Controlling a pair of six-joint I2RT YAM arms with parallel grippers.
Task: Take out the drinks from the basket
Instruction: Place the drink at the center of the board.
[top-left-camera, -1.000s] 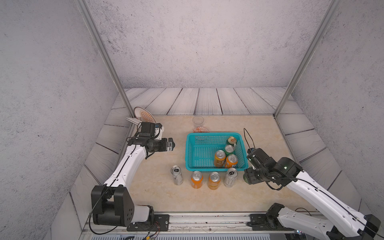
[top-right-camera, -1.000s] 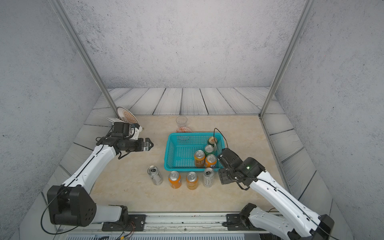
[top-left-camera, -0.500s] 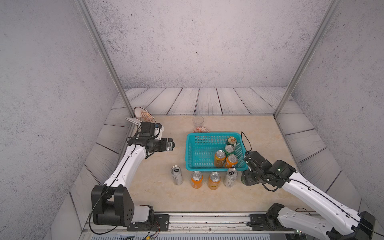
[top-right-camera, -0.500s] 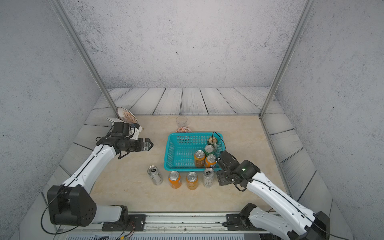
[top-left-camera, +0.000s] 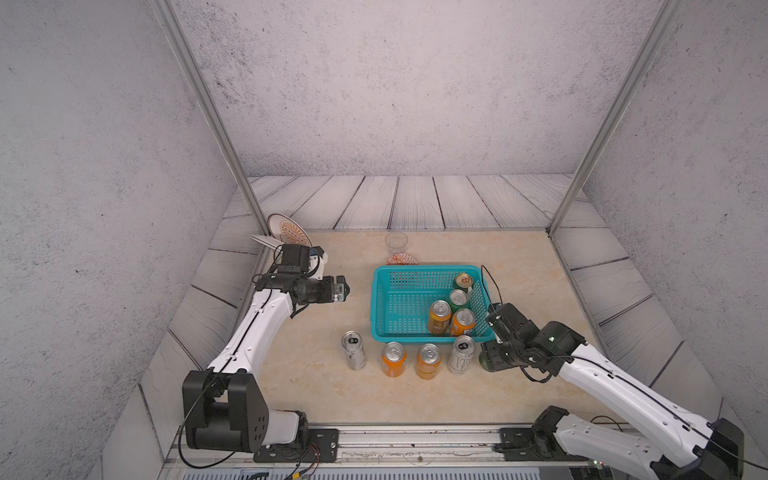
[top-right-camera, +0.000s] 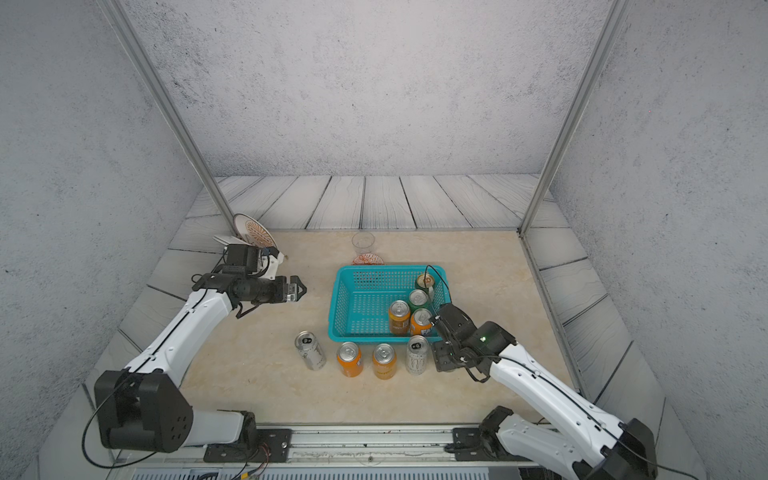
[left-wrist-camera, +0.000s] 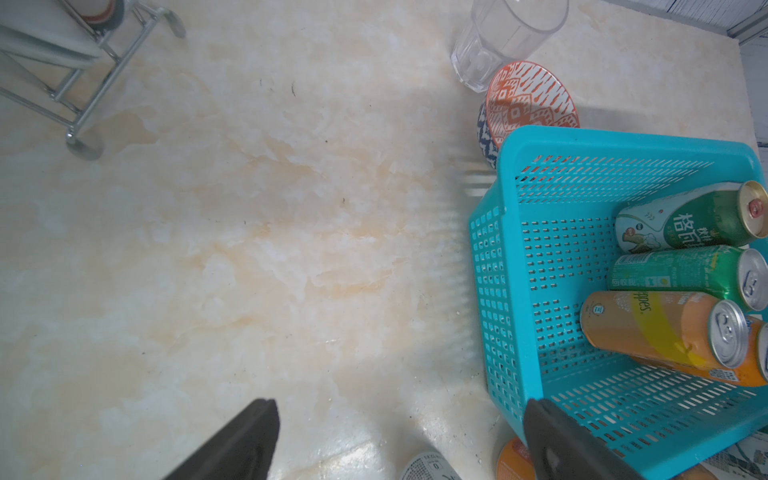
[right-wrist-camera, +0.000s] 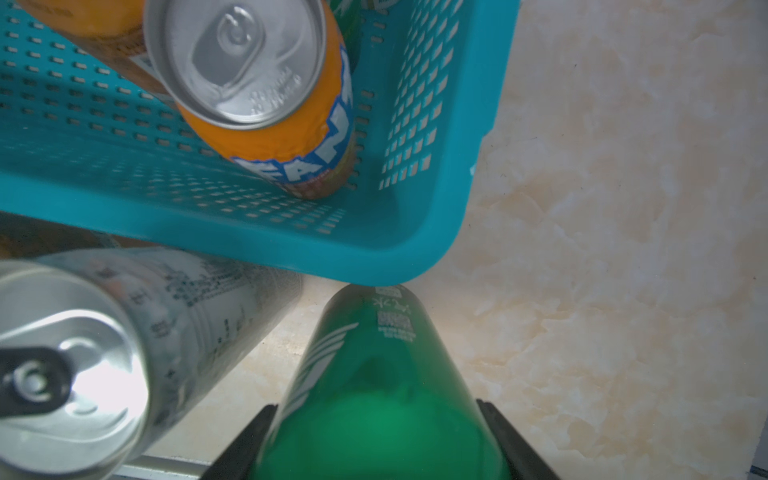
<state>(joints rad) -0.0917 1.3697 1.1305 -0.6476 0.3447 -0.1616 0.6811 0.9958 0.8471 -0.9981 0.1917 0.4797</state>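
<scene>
Right hand (right-wrist-camera: 374, 419), grasping a near-upright green can (right-wrist-camera: 374, 345), is hanging just outside the teal basket (right-wrist-camera: 340, 257) corner, beside the silver-white can (right-wrist-camera: 199, 299) standing on the bench (right-wrist-camera: 602, 249).

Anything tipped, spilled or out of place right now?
No: the orange-patterned bowl sits flat between the glass cup and the far wall of the basket. No spill shows.

glossy metal cans (top-left-camera: 428, 360), perforated teal plastic basket (top-left-camera: 376, 305), polished marble-look tabletop (top-left-camera: 316, 382)
</scene>
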